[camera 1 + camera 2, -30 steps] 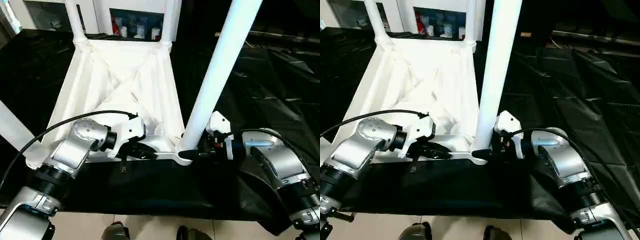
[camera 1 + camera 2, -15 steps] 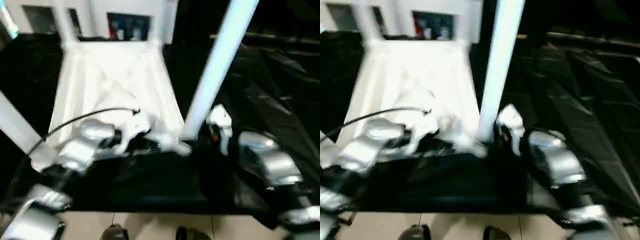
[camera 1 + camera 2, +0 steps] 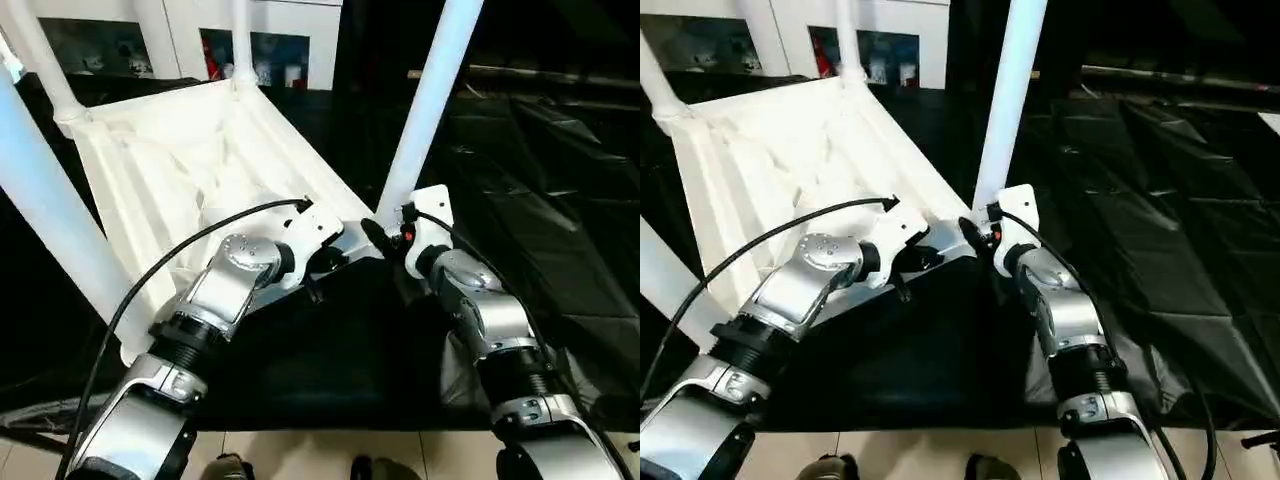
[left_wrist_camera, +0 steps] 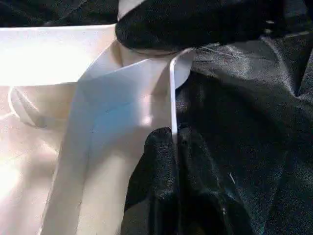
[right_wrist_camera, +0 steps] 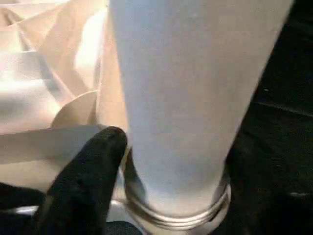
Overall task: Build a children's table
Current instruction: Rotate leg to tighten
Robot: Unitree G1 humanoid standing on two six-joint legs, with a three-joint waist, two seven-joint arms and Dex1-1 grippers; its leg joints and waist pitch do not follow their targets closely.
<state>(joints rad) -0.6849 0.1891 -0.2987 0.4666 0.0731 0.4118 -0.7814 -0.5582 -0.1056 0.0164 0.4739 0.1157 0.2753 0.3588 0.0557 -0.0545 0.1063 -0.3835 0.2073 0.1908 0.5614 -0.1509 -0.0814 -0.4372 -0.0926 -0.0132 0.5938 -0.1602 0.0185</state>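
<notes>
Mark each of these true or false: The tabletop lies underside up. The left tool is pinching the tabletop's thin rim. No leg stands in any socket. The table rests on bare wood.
1. The tabletop lies ribbed underside up: true.
2. The left tool is shut on the tabletop's thin rim: true.
3. No leg stands in any socket: false; the leg by the right tool stands in its corner socket.
4. The table rests on bare wood: false; it rests on black sheeting.

The tabletop, in the upper left of the frame, is plain white with a ribbed pattern across its underside, and the legs rising from it are the same white. It lies on a glossy black sheet, creased, that covers the right half. Both forearms are silver with black fingers, and the cabinet along the top edge is white.
</notes>
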